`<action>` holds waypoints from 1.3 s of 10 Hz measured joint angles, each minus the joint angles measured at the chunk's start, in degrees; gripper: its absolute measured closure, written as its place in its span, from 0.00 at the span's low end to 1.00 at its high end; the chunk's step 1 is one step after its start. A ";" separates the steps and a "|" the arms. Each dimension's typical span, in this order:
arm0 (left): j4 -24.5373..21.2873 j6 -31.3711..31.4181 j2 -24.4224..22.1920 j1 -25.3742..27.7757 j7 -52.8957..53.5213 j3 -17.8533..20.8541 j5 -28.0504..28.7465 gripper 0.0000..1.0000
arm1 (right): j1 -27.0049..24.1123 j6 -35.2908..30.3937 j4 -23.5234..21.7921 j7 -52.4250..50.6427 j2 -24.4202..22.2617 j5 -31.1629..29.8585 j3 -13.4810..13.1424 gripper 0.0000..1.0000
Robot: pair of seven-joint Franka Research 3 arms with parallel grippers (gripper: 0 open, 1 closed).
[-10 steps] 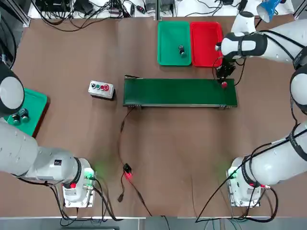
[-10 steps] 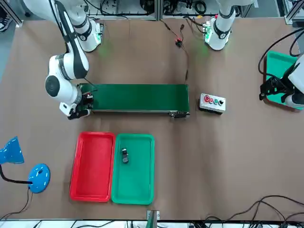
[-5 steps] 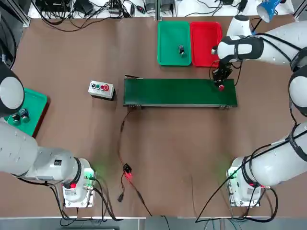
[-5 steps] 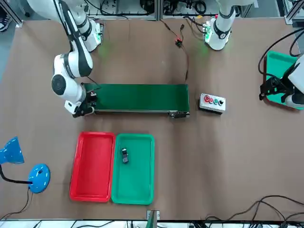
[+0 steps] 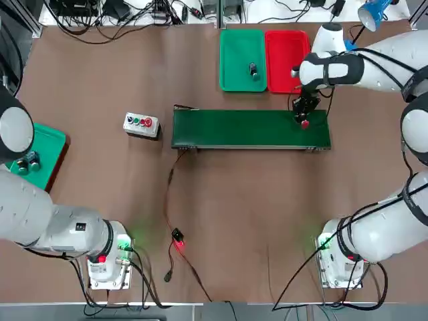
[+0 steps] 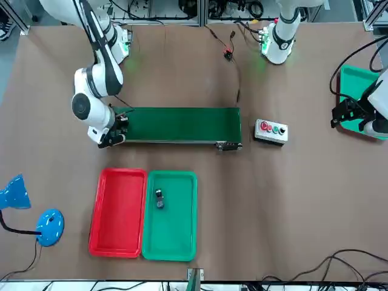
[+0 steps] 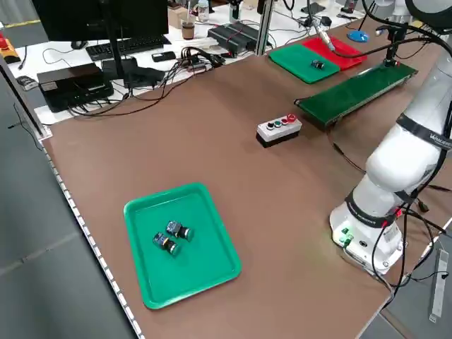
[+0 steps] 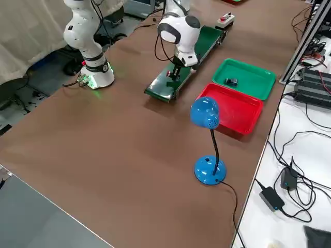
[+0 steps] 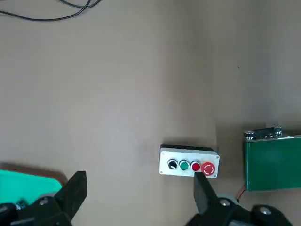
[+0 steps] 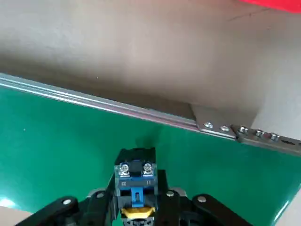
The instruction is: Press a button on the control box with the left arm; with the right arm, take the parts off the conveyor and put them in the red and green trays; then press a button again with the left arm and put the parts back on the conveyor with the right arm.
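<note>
A: Where is the right gripper (image 5: pixel 304 120) seen?
B: Over the conveyor (image 5: pixel 251 128), a red-tipped part (image 5: pixel 305 124) clamped in it. The red tray (image 5: pixel 286 60) is located just beyond it.

Table (image 5: pixel 234 200): matt brown sheet, smooth, no glare. Conveyor (image 5: pixel 251 128) belt: shiny green, rubbery look, edged by bare metal side rails (image 10: pixel 117 110) with screw heads. Red tray (image 5: pixel 286 60) and green tray (image 5: pixel 242 59) just beyond the conveyor: smooth plastic, slight sheen. Control box (image 5: pixel 141 124) beside the conveyor's end: pale, satin body, glossy plastic buttons. Part (image 10: pixel 135 181) over the conveyor: black and blue plastic, small metal screws. Arm shells (image 6: pixel 97 85): glossy white plastic.
</note>
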 joint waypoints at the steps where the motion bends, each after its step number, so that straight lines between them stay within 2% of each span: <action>1: 0.00 0.00 0.00 0.01 0.00 0.00 0.00 0.00 | -0.08 0.36 -0.38 0.00 0.06 0.00 -0.12 0.67; 5: 0.00 0.00 0.00 0.05 0.00 0.00 0.00 0.00 | -0.17 1.59 -0.88 0.03 0.72 0.04 -0.28 0.65; 7: 0.00 0.00 0.00 0.06 0.00 0.00 0.00 0.00 | -0.18 1.19 -0.89 0.06 0.95 0.04 -0.30 0.54; 9: 0.00 0.00 0.00 0.06 0.00 0.00 0.00 0.00 | -0.18 -1.71 -0.11 0.06 0.97 0.04 -0.33 0.26; 10: 0.00 0.00 0.00 0.06 0.00 0.00 0.00 0.00 | -0.18 -5.89 2.13 0.06 0.91 0.05 -0.35 0.12; 12: 0.00 0.00 0.00 0.06 0.00 0.00 0.00 0.00 | -0.19 -18.03 12.75 0.20 0.62 0.10 -0.43 0.04; 13: 0.00 0.00 0.00 0.06 0.00 0.00 0.00 0.00 | -0.19 -21.16 18.17 0.54 0.48 0.25 -0.43 0.02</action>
